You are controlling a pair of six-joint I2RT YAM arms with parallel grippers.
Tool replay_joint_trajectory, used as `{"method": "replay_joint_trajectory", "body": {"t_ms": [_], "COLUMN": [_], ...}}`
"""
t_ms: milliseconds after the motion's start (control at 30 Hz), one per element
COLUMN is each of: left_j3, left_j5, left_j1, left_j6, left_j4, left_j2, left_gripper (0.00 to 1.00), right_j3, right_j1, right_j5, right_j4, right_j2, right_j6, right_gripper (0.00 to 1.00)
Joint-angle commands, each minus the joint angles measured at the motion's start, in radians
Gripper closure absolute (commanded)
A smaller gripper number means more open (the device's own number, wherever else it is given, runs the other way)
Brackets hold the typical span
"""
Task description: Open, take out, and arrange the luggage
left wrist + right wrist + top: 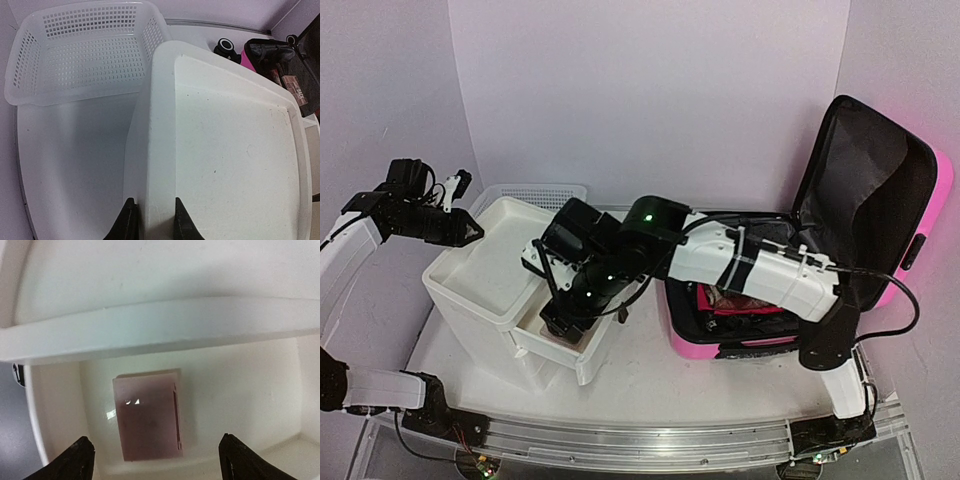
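Bare worktop (650,385) runs in front of the unit (485,270) and the luggage (720,352), with a gap between the pulled-out drawer (582,355) and the pink shell; the right arm (760,268) spans that gap. In the drawer a box (147,415) lies flat, with free floor beside it and the unit's top overhanging the back. The right fingers (82,460) hang spread above the box. The upright lid (865,190) walls off the right. Behind the unit stands the basket (15,75); the left fingers (182,222) pinch the unit's rim.
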Motion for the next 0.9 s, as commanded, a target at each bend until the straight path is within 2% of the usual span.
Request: {"method": "replay_joint_trajectory", "body": {"t_ms": [0,133,233,333,400,433,533,600,733,867], "left_j3": [-0.081,-0.079,-0.078,-0.081,-0.083,-0.082,-0.076,-0.072,-0.074,-0.070], "left_j5": [0.165,0.165,0.168,0.169,0.174,0.179,0.182,0.179,0.179,0.182], "left_j1": [-0.004,-0.005,-0.004,-0.005,-0.005,-0.005,-0.005,-0.004,-0.005,-0.005], "left_j6": [-0.133,-0.133,-0.131,-0.131,-0.130,-0.130,-0.131,-0.129,-0.127,-0.125], "left_j4": [-0.124,-0.124,-0.124,-0.124,-0.125,-0.124,-0.125,-0.124,-0.124,-0.124], "left_j2": [0.029,0.027,0.026,0.026,0.029,0.031,0.030,0.029,0.030,0.037], "left_gripper": [1.00,1.00,1.00,1.00,1.00,1.00,1.00,1.00,1.00,1.00], "right_j3": [-0.056,-0.285,-0.508,-0.747,-0.856,-0.859,-0.765,-0.703,-0.612,-0.582], "right_j1": [-0.023,-0.107,-0.260,-0.438,-0.510,-0.516,-0.517,-0.517,-0.517,-0.517], "right_j5": [0.089,0.170,0.128,0.045,0.020,0.049,0.190,0.318,0.457,0.532], "right_j4": [0.017,0.077,0.149,0.289,0.377,0.381,0.220,0.138,0.047,0.015], "right_j2": [-0.252,-0.431,-0.561,-0.687,-0.724,-0.713,-0.611,-0.515,-0.381,-0.307], "right_j6": [0.041,0.097,0.235,0.390,0.396,0.343,0.079,-0.029,-0.151,-0.197], "right_gripper": [0.11,0.07,0.05,0.02,0.02,0.02,0.02,0.02,0.09,0.19]}}
